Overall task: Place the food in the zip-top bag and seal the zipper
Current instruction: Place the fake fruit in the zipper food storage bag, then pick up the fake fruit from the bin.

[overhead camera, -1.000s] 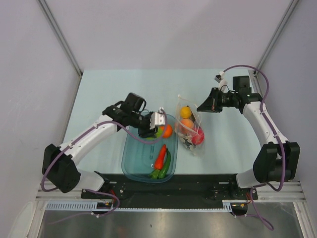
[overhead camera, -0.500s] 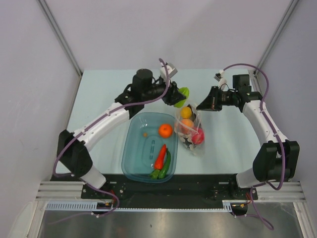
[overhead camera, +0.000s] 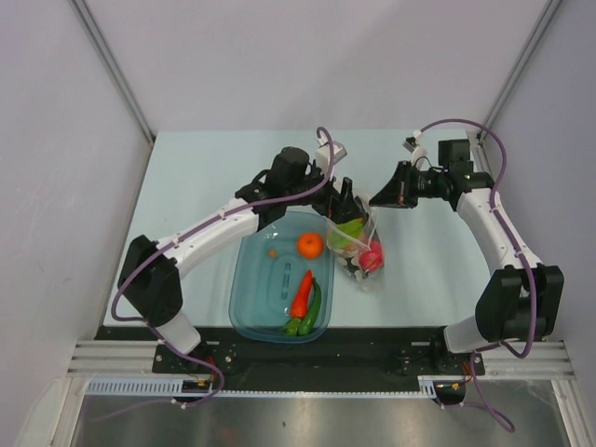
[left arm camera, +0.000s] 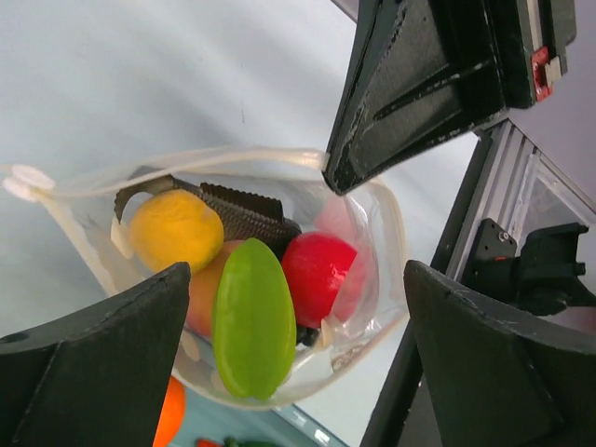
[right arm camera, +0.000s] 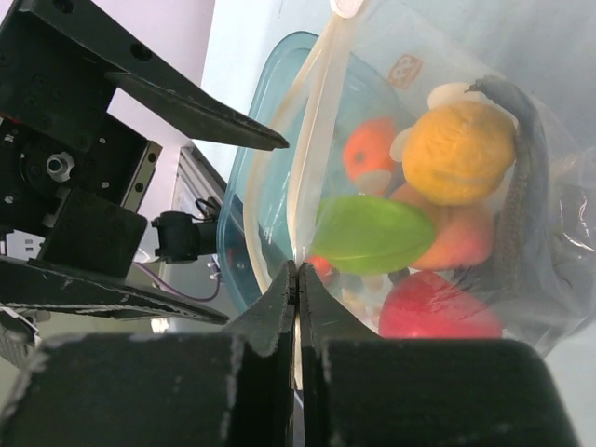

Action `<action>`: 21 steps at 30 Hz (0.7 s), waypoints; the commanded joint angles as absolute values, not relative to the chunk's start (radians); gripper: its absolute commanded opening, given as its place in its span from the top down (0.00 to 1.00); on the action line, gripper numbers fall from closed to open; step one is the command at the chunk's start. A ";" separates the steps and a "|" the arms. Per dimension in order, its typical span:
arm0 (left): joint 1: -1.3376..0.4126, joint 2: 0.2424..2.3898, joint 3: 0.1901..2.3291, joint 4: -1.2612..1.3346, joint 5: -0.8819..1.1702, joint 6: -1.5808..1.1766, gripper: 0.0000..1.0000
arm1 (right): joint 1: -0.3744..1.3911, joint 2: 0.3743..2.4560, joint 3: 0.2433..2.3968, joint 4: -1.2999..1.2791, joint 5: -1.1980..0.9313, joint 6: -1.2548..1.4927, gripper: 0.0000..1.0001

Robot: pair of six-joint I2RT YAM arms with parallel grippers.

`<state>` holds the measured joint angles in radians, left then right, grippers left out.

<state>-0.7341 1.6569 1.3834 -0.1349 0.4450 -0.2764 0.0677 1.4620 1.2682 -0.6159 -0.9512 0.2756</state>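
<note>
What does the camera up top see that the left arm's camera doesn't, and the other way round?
Only the top camera shows both whole arms, the table and the whole blue tub. Only the left wrist camera shows the yellow lemon and the grey fish inside the bag. Both show the bag, the green fruit lying on top, the red fruit, and the right gripper with its jaws shut on the bag's rim.

Bag [right arm camera: 400, 56] mouth crowded: starfruit [left arm camera: 251, 318] inside, left end effector [overhead camera: 346, 207] above, right end effector [right arm camera: 296, 270] on rim.
</note>
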 commanded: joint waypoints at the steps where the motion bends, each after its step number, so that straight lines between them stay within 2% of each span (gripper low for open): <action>1: -0.692 1.528 1.359 -0.141 0.468 -0.261 0.00 | 0.066 1.413 1.290 -0.617 -0.985 0.218 1.00; 9: -0.600 1.447 1.313 -0.261 0.442 -0.019 0.04 | 0.066 1.397 1.310 -0.698 -0.974 0.104 1.00; 13: -0.571 1.410 1.246 -0.342 0.413 -0.003 0.06 | 0.072 1.387 1.305 -0.715 -0.963 0.084 1.00; 19: -0.568 1.414 1.059 -0.257 0.361 0.020 0.09 | 0.072 1.378 1.302 -0.715 -0.957 0.087 1.00; 21: -0.568 1.455 1.025 -0.207 0.360 0.049 0.06 | 0.072 1.376 1.302 -0.724 -0.954 0.086 1.00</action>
<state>-0.5728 1.4212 1.0786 -0.2962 0.3851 -0.0204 0.0681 1.4101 1.2686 -0.7120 -0.9501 0.1078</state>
